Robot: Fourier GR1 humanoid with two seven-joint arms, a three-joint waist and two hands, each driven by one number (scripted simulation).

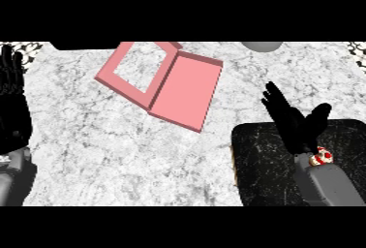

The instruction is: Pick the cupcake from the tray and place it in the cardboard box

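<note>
Cupcake (pixel 324 157) sits on the dark tray (pixel 265 162) at the worktop's right edge, just beside the wrist of the right robot hand (pixel 300 131), behind its straight, spread fingers that hold nothing and point away toward the far edge, where the pink cardboard box (pixel 184 89) lies open.

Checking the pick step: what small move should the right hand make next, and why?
Probably draw the right hand back a little and lower it over the cupcake. Its fingers are open and reach past the cupcake, which sits on the tray beside the wrist, not yet held.
</note>
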